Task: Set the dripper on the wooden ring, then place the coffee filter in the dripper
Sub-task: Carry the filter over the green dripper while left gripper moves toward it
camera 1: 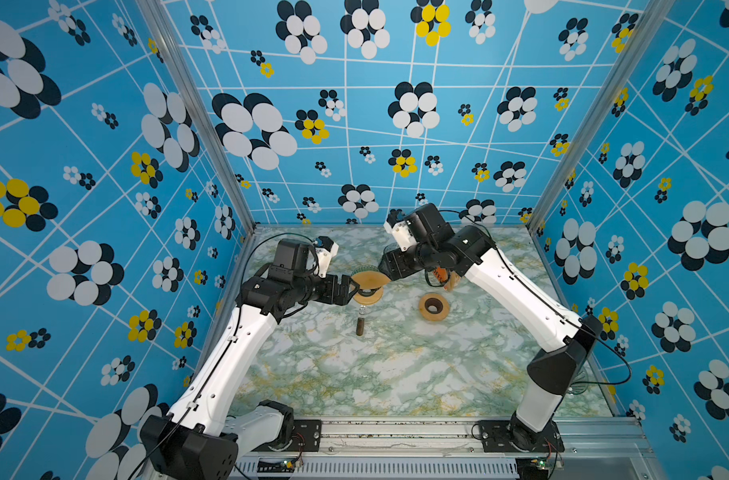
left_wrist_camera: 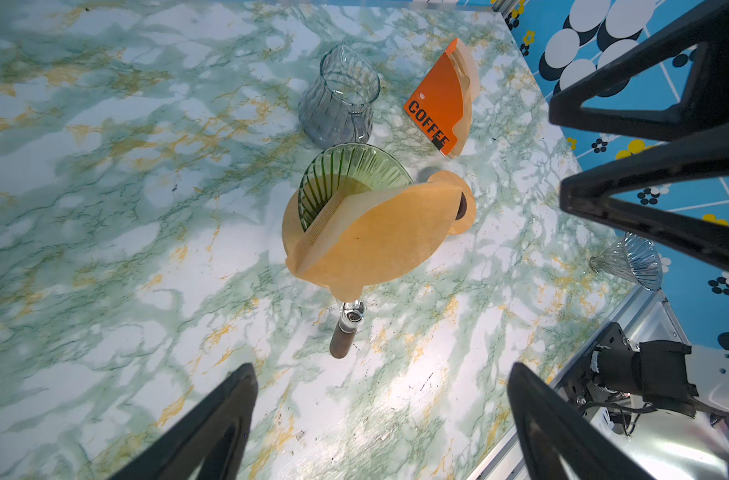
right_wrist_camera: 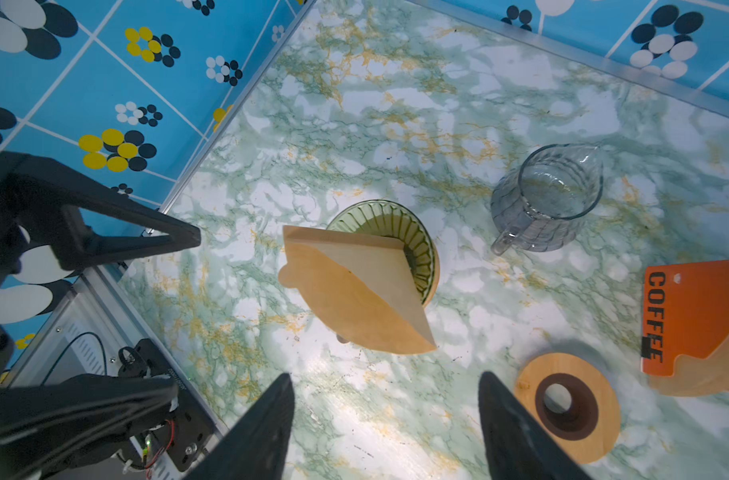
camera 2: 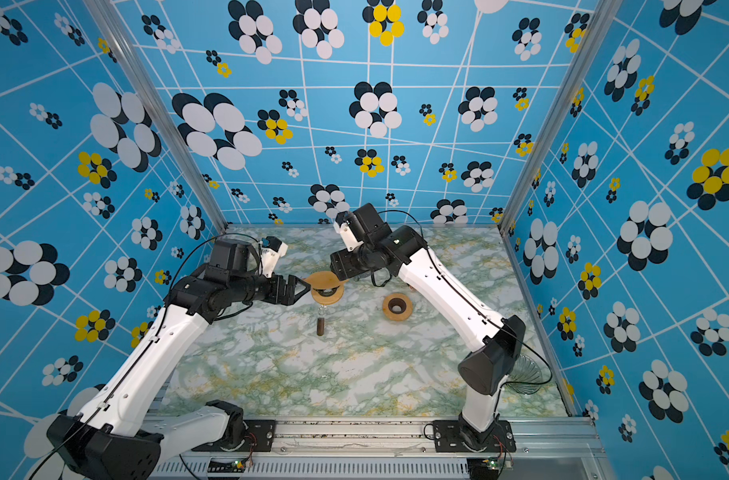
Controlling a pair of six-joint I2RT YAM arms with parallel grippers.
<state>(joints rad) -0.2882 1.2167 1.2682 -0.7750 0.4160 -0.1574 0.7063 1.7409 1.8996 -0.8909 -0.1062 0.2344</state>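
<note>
Marble table [camera 1: 396,374] under both pincers. Left pincer [left_wrist_camera: 381,370] spread wide, gripping nothing; right pincer [right_wrist_camera: 385,376] spread wide as well, also with nothing in it. Beyond the right pincer, clear glass carafe [right_wrist_camera: 549,208] standing upright, with orange filter pack [right_wrist_camera: 686,316] near it. Between the two pincers, green dripper [right_wrist_camera: 400,232]. Coffee filter [right_wrist_camera: 354,299] partly open, lying tilted across the dripper rim, partly overhanging, touched by neither pincer. Close beside the right pincer, wooden ring [right_wrist_camera: 570,407] flat on the table.
</note>
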